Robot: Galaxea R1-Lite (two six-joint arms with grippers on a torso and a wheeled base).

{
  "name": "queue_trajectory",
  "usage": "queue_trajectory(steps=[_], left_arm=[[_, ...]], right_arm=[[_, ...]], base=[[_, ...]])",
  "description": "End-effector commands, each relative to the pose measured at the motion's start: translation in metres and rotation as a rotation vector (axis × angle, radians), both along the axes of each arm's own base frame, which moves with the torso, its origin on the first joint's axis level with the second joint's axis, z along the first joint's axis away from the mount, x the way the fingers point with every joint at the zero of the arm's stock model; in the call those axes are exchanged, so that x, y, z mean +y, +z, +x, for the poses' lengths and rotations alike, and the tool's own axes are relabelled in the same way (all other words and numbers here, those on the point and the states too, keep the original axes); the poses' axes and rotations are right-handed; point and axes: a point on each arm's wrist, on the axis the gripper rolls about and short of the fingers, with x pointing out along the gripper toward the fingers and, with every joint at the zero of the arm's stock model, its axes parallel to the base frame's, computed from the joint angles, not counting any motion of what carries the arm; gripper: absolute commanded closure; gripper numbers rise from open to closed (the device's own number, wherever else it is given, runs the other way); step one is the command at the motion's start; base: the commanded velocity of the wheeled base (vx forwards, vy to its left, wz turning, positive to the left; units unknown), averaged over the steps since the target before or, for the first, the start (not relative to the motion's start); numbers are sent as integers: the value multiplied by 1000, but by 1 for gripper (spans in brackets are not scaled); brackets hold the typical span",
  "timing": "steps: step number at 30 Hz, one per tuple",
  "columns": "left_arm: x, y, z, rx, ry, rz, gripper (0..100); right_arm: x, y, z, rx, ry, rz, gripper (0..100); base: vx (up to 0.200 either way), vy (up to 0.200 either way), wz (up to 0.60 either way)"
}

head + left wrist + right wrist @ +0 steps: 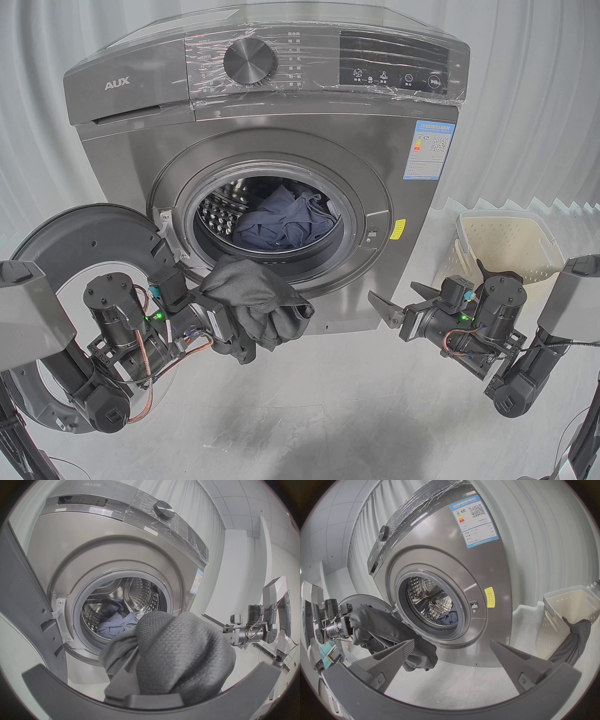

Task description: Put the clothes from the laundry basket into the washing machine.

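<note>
The round door of the washing machine hangs open at the far left. Its lower rim is cut off behind the left arm.

The left gripper is held low, just in front of the drum opening's lower lip and pointing toward it. Its fingers are clenched on a dark grey garment. The cloth bunches over the fingers and hides most of them. In the left wrist view the bundle blocks the lower part of the opening. The garment's upper fold reaches the door seal, but whether it touches cannot be made out.

Inside the drum lies a heap of blue clothes, its back part lost in shadow.

To the right of the machine's front, the right gripper is held level and points left toward the machine's lower panel. Its fingers are spread wide, with nothing between them.

Farther right, the cream laundry basket stands on the floor beside the machine, its near side partly hidden by the right arm. A dark garment hangs over its rim and down its outer wall. The basket's inside is hard to see.
</note>
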Motion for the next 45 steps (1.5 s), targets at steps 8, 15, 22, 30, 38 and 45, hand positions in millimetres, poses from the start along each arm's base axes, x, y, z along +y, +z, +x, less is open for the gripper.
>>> queue_trajectory(steps=[8,15,22,30,38,45], left_arm=[[0,-5,1,14,1,9,100],[-2,-5,1,12,-5,10,100],[-6,-6,-2,13,-16,17,100],[-7,-12,-2,15,-18,59,100],[-8,-13,-2,17,-19,59,100],[-11,-15,-1,21,-5,61,100]], right_arm=[[4,-3,-3,8,9,-11,0],[4,-4,-4,13,10,-14,0],[4,-6,-6,22,15,-19,0],[5,-6,-7,22,16,-19,0],[5,-6,-7,22,18,-19,0],[10,-6,-13,26,39,-22,0]], base=[[0,25,0],[0,57,0],[0,0,0],[50,0,0],[200,0,0],[143,0,0]])
